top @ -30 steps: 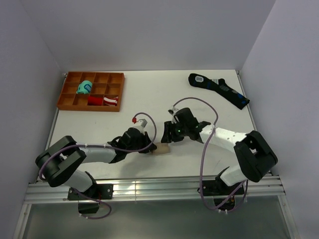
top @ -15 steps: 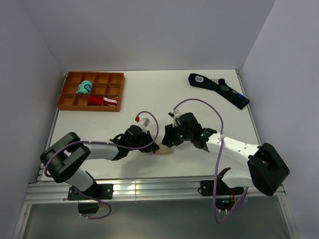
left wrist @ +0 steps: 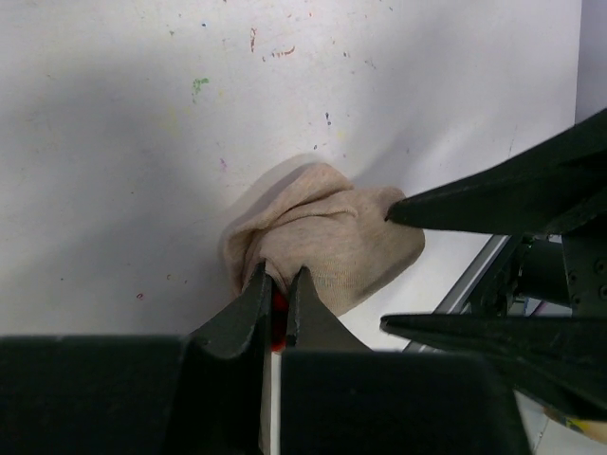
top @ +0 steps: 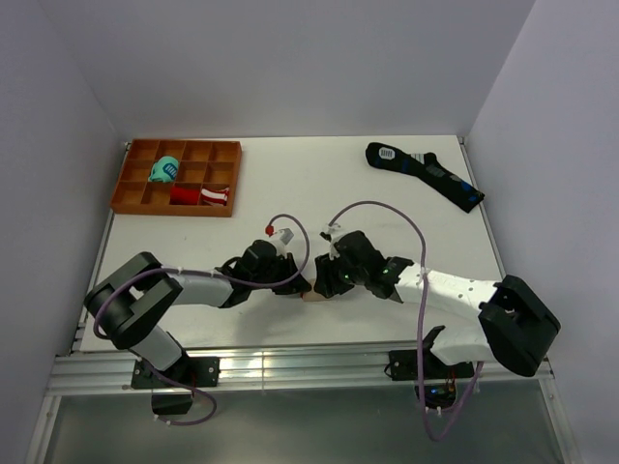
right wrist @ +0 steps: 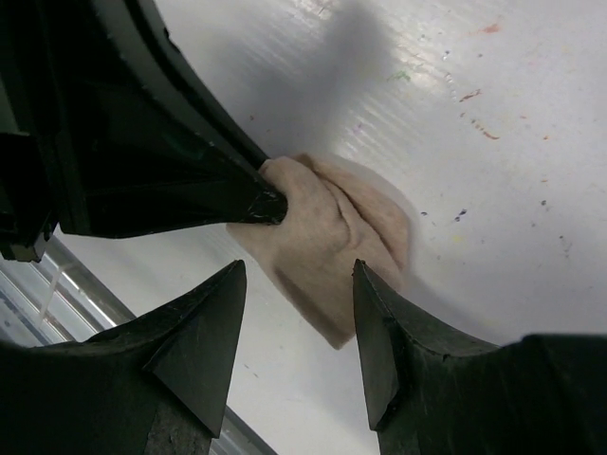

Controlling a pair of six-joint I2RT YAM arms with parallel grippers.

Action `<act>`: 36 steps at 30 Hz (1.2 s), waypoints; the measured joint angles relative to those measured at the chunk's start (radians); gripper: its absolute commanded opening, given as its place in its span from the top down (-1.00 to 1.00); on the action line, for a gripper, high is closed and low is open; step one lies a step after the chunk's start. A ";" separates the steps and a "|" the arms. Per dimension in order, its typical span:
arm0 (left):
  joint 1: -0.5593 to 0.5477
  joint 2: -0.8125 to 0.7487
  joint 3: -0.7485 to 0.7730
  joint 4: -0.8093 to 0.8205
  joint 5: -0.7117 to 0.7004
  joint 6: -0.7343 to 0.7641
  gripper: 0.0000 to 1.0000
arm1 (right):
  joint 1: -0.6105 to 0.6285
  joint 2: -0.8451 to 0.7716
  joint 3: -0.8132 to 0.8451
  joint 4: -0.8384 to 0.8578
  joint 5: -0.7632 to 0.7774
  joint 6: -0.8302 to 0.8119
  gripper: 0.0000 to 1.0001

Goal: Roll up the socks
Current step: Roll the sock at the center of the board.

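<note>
Socks (left wrist: pixel 332 251): 1 tan lump, bunched, found by the near edge of the table (top: pixel 290 184), approx. mid-width. The lump is seen to be little longer than wide, so its long axis can't be fixed. A red bit is pinched btwn the fingers of the left pincer (left wrist: pixel 277 284), which is clamped on the lump. The right pincer (right wrist: pixel 299 275) is spread open opposite, w/ one fingertip touching the fabric. From above the lump is nearly hidden by both pincers. Far left corner: 1 orange tray (top: pixel 174 209) w/ 1 teal roll (top: pixel 163 171) and 1 red-and-white roll (top: pixel 201 195). Far right corner: 1 black sock (top: pixel 426 174), well apart.
</note>
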 measured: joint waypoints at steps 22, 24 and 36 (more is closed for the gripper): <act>0.063 0.042 0.013 0.011 0.126 -0.019 0.99 | 0.078 0.075 0.035 -0.035 0.097 0.012 -0.15; 0.071 0.045 0.014 0.010 0.137 -0.020 0.99 | 0.080 0.081 0.043 -0.043 0.100 0.011 -0.15; 0.104 0.064 0.029 -0.008 0.195 -0.027 1.00 | 0.109 0.129 0.094 -0.093 0.134 0.012 -0.17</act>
